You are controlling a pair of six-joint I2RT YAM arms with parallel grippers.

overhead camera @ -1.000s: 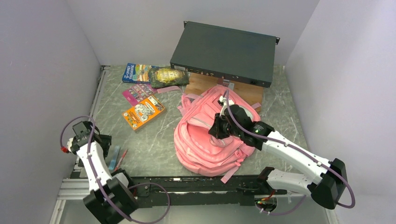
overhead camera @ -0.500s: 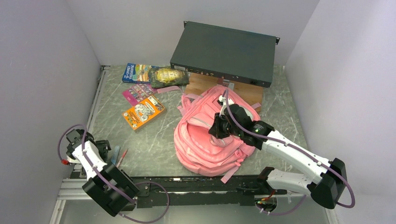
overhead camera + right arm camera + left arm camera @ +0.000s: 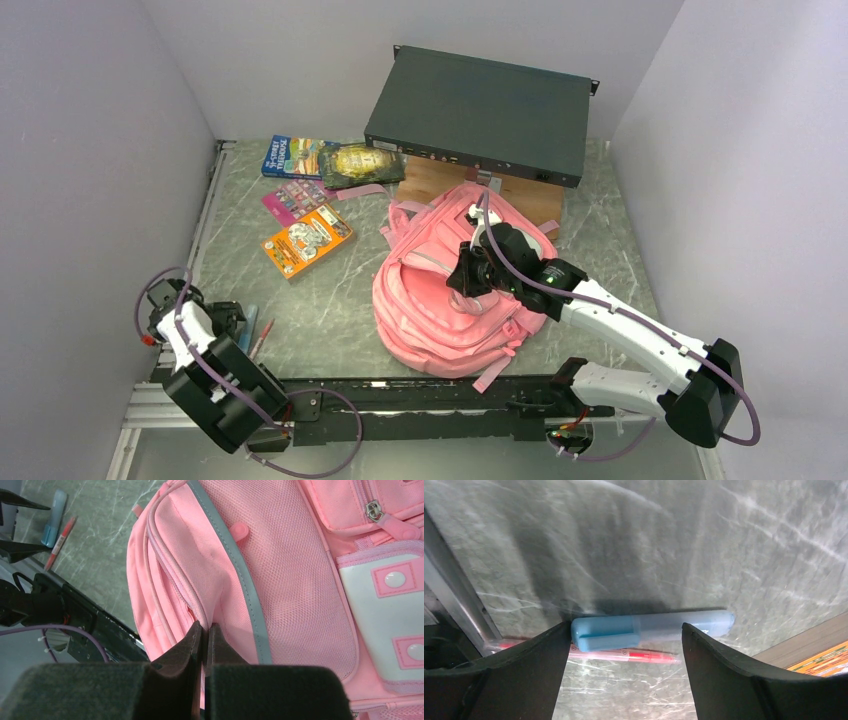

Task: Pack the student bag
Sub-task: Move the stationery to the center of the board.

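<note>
**Right gripper [image 3: 205, 630] closed on the student bag [image 3: 430, 310], left gripper [image 3: 625, 626] wide over a light blue marker [image 3: 651, 628]**

Right of the middle of the grey marble-patterned table [image 3: 330, 300], toward its near edge: the student bag, a soft pink backpack lying flat, with lighter trim, a mesh panel, pale zips and a strap end reaching the near edge. Just behind it, toward the far edge: a wooden board [image 3: 440, 185] carrying a black rack-mount unit [image 3: 480, 110].

Right gripper: reaching in from the near right corner and resting on top of the bag. Fingers pressed together to a sliver, nipping the fabric at a zip seam beside a grey trim band.

Left gripper: low over the near left corner, pointing down at the table. Fingers spread wide, holding nothing.

Lying crosswise at the left fingertips: the light blue marker, capped end by one finger, other end running past the other finger. Right alongside it: a red pen [image 3: 634, 656]. Both flat on the table, well apart from the bag.

Toward the far left corner: a blue book [image 3: 290, 155], a dark packet [image 3: 360, 165] with a yellow picture overlapping it, a pink sticker sheet [image 3: 292, 200] and an orange booklet [image 3: 307, 240].
</note>
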